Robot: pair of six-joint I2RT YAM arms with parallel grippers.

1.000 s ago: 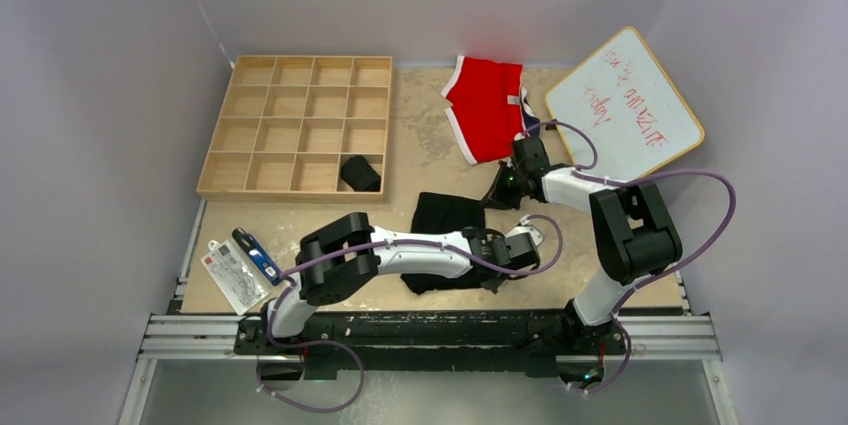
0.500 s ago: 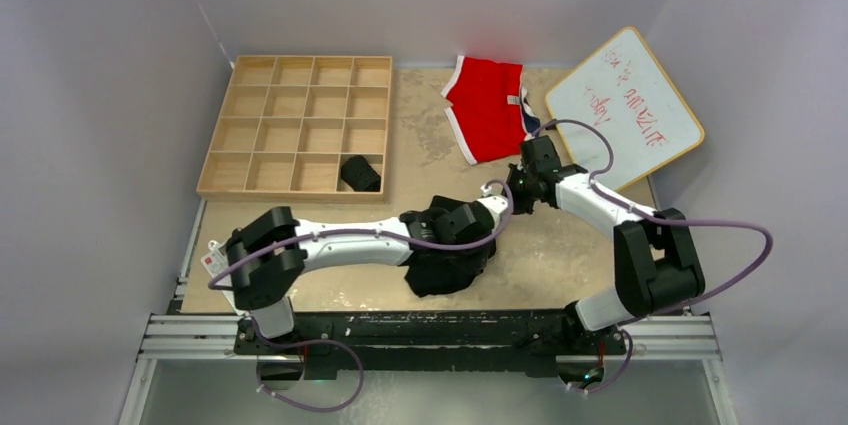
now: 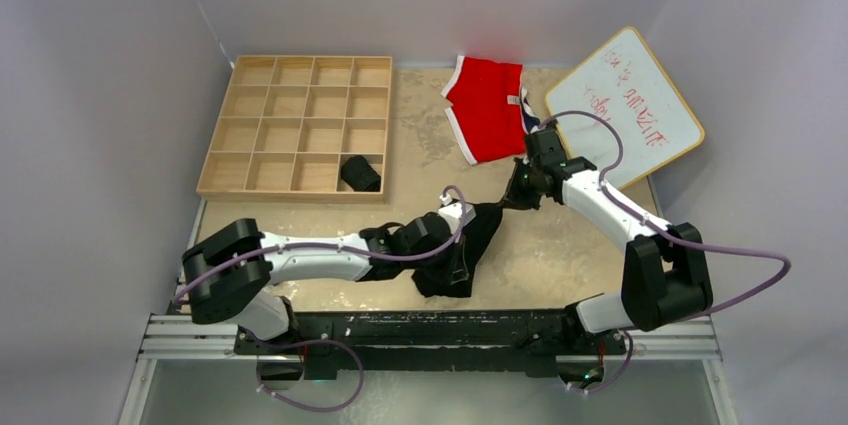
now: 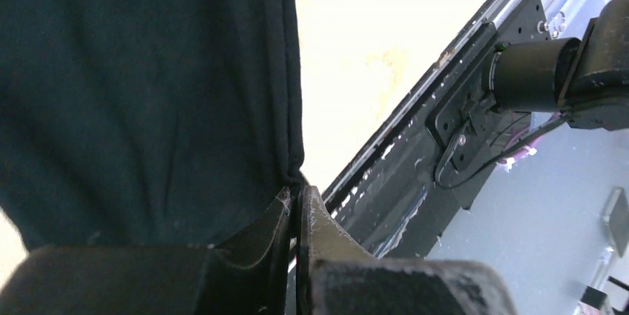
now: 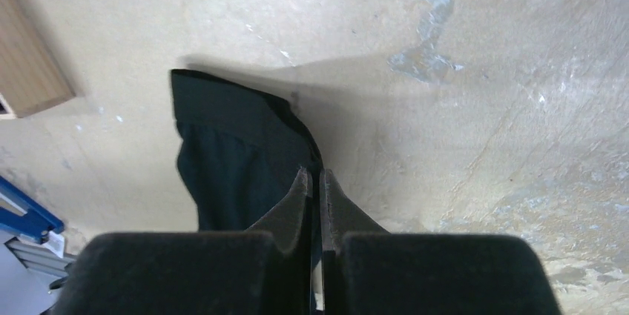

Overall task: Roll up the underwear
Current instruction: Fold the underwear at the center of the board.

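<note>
I count two black underwear, one tray [image 3: 296, 192], one red briefs [image 3: 487, 105] and one whiteboard [image 3: 625, 105]. The table [image 3: 570, 245] is beige and worn, with pale walls around it. One underwear [image 3: 465, 250] spans frame centre, pinched tight at opposite edges by my left gripper [image 4: 297, 195] and right gripper [image 5: 312, 176]. The other underwear [image 3: 360, 173] sits in the tray's lower-right cell.

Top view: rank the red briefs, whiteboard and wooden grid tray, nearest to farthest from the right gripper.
1. Red briefs, just beyond the right gripper.
2. Whiteboard, back right.
3. Wooden grid tray, far left.
</note>
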